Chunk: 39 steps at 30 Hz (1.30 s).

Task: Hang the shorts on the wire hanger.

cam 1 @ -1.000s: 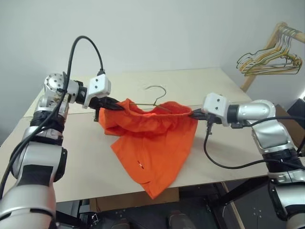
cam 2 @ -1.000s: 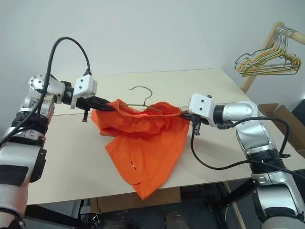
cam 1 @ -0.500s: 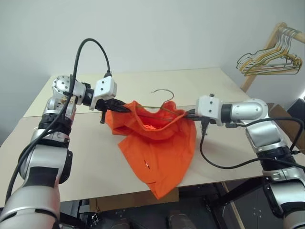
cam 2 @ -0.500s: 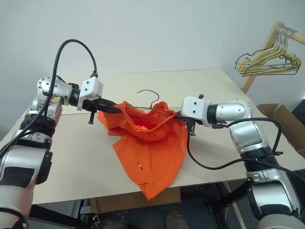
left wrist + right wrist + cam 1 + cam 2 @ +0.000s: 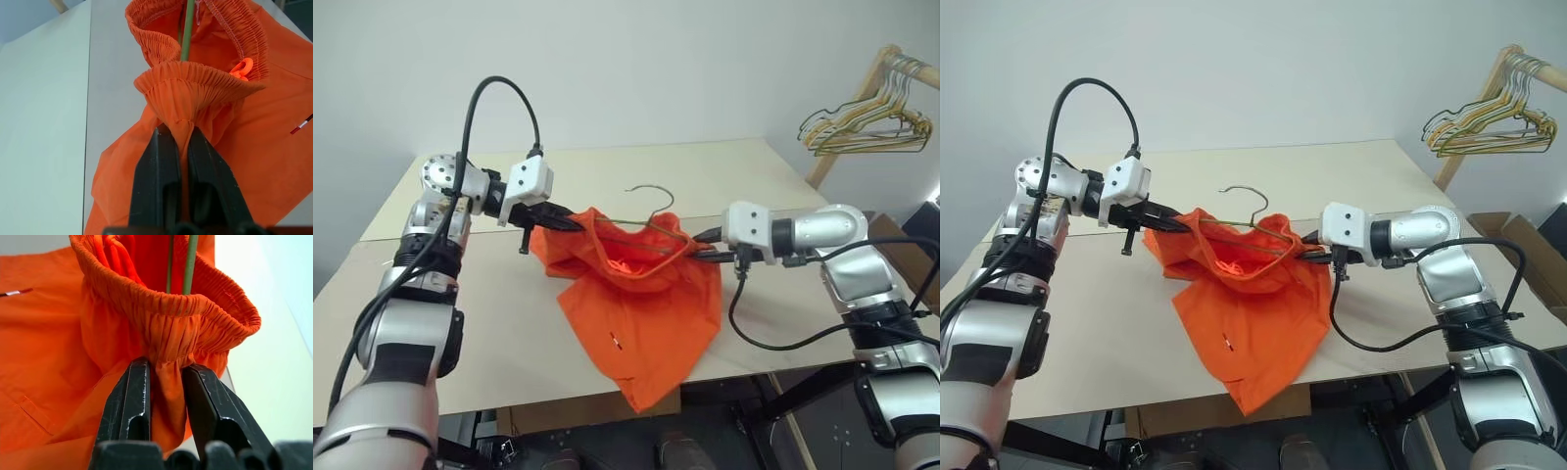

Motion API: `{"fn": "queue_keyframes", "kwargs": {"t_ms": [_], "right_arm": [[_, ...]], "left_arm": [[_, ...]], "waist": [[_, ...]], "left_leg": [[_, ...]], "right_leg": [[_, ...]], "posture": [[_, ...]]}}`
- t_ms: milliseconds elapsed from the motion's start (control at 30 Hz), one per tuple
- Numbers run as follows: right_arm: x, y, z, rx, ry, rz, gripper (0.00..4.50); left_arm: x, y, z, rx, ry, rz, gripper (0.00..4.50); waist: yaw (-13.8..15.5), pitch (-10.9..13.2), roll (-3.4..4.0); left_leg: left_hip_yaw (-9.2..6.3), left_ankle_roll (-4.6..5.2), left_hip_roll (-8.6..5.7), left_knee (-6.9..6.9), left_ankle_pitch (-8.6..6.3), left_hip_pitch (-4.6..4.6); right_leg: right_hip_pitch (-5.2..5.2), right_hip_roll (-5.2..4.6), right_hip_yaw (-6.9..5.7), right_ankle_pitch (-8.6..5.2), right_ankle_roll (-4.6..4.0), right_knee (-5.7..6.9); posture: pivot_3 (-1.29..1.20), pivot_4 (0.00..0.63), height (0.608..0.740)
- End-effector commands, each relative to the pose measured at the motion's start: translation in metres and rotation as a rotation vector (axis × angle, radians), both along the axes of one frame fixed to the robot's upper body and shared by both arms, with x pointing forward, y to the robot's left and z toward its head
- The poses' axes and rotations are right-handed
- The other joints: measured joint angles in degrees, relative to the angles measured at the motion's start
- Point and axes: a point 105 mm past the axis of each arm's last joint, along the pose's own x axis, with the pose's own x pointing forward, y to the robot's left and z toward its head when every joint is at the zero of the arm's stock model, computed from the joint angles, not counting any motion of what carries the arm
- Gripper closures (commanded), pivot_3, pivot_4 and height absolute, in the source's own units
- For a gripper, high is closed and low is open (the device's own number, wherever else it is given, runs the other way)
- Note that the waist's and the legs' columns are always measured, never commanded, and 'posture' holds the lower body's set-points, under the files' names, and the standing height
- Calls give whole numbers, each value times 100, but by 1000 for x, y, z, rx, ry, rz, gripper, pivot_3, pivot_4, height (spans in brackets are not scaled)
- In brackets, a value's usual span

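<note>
- The shorts [image 5: 641, 304] hang over the middle of the desk [image 5: 744, 176], held up at the waistband from two sides; the legs fall down and lie on the desk, and the lowest corner reaches over the near edge.
- The waistband is open at the top and sags between the two hands.
- The wire hanger [image 5: 646, 211] sits inside the waistband. Its wire passes through the opening, and its curved hook stands out above the fabric on the far side.
- The left hand [image 5: 182, 142] is on the left side of the shorts. Its two black fingers are pressed together, with a fold of the waistband pinched between them.
- The right hand [image 5: 166, 374] is on the right side of the shorts. Its fingers stand a little apart, with a bunch of the waistband fabric between them; the fabric touches both fingers.
- At the far right, beyond the desk, a wooden rack [image 5: 862, 98] carries a group of other wire hangers [image 5: 867, 122].
</note>
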Motion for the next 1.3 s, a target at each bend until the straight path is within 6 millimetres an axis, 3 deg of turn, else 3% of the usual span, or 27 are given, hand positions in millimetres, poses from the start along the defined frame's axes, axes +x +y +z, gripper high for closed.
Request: {"fn": "queue_keyframes", "kwargs": {"t_ms": [33, 233, 367, 533, 567, 667, 867, 1033, 1200, 1300], "right_arm": [[1, -5, 6, 19, -5, 14, 3174], [7, 4, 13, 99, 40, 3, 3174], [9, 2, 10, 104, 162, -60, 3174], [8, -6, 16, 159, 204, -96, 4407], [7, -7, 18, 166, 205, -97, 4465], [3, -12, 21, 178, 192, -93, 4500], [1, -22, 27, 228, 217, -132, 4500], [-1, -40, 34, 279, 249, -207, 4500], [-1, -63, 38, 303, 269, -362, 4500], [-1, -78, 38, 325, 288, -497, 4500]], "left_arm": [[-4, -5, 21, -50, -64, -44, 4500], [-11, -10, 21, -67, -53, -78, 4500], [-9, -9, 20, -88, -51, -64, 4500], [-1, -1, 17, -98, -49, 4, 4500], [0, 1, 16, -103, -46, 15, 4500], [3, 6, 15, -130, -35, 38, 3716], [7, 18, 11, -132, -28, 90, 1690], [12, 32, 35, -236, -91, 162, 21], [10, 40, 68, -410, -150, 200, 21], [-3, 37, 80, -519, -154, 155, 21]], "waist": [[-8, 0, 0], [-77, 0, 0], [-92, 0, 0], [-90, 0, 0], [-94, 0, 0], [-90, 0, 0], [-102, 0, 0], [-108, 0, 1], [-103, 0, 1], [-104, 0, 2]], "left_leg": [[0, 0, 0, 0, 0, 0], [-5, 0, 2, -1, 0, 1], [-18, 0, 1, -1, 0, 1], [-36, 0, -1, 0, 0, 0], [-37, 0, -1, 0, 0, 0], [-44, 0, -1, 0, 0, -2], [-44, 0, -3, 0, 0, -2], [-45, 0, -3, 0, 0, -7], [-48, 0, -1, 0, 0, -7], [-68, 0, -2, 1, 0, -11]], "right_leg": [[0, 0, 0, 0, 0, -1], [0, 0, 1, 0, 0, 7], [0, 1, -1, 0, 0, 27], [5, 0, -6, 0, 0, 23], [5, 0, -6, 0, 0, 24], [5, -1, -13, 0, 0, 22], [6, -3, -18, 0, 0, 19], [6, -3, -26, 0, 0, 19], [8, -5, -33, 0, 0, 13], [8, -9, -35, 0, 0, 19]], "posture": [[-139, 0, 740], [-134, 0, 740], [-132, 0, 740], [-136, 0, 740], [-136, 0, 740], [-144, 0, 740], [-159, 0, 740], [-166, 0, 740], [-173, 0, 740], [-184, 0, 740]]}}
